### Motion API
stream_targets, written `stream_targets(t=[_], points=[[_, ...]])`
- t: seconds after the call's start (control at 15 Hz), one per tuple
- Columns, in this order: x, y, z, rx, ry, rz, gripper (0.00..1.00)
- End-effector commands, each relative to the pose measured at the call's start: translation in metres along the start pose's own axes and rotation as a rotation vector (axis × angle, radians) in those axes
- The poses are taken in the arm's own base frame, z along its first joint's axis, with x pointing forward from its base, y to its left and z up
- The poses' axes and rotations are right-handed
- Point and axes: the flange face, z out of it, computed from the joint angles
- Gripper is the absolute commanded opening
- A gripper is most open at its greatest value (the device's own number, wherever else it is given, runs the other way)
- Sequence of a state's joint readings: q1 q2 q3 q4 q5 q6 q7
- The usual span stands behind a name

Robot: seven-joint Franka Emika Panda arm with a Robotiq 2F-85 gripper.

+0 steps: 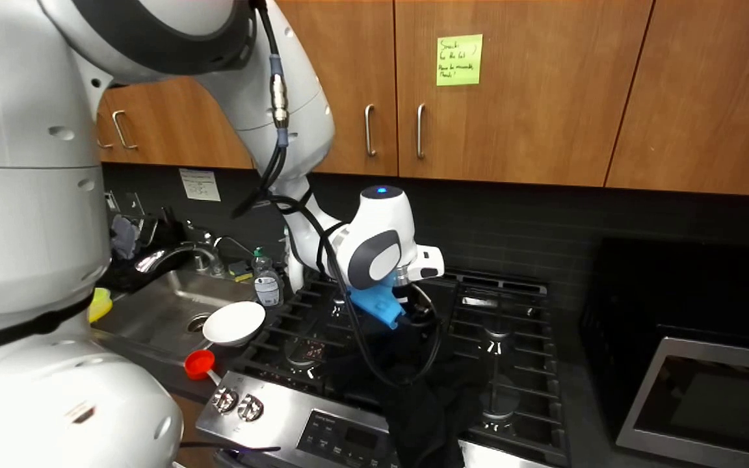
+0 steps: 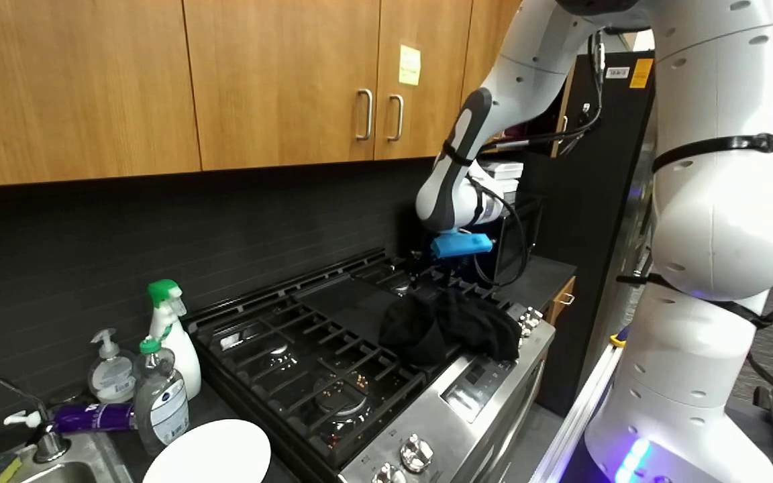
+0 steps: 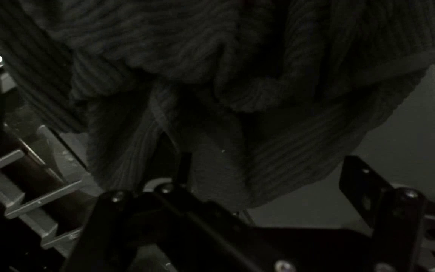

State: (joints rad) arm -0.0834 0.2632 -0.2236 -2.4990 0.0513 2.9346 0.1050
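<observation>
Hanging over the black cloth, the gripper had its jaws spread (contact uncertain). Cloth lay bunched beneath it, on the stove. Step judged: lining up on a fold; next move seemed to call for lowering, then closing.

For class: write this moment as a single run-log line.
tool: open | nearest: black cloth, crumpled on stove, draped across control panel | contact: unclear

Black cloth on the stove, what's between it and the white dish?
Between cloth and dish, both exterior views show a burner, crumbs around it, and a grate above.
</observation>
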Motion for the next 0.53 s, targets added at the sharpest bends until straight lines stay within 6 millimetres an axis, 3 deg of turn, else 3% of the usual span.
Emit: stream_targets(t=[0.0,0.33,0.4,0.47], points=[[-0.006,0.013,-0.046,-0.014,-0.022,-0.042,1.00],[-0.006,0.010,-0.095,0.046,-0.097,-0.110,1.00],[-0.003,0.011,-0.098,0.025,-0.089,-0.099,1.00],[0.002,0.009,-0.085,0.024,-0.088,-0.089,1.00]])
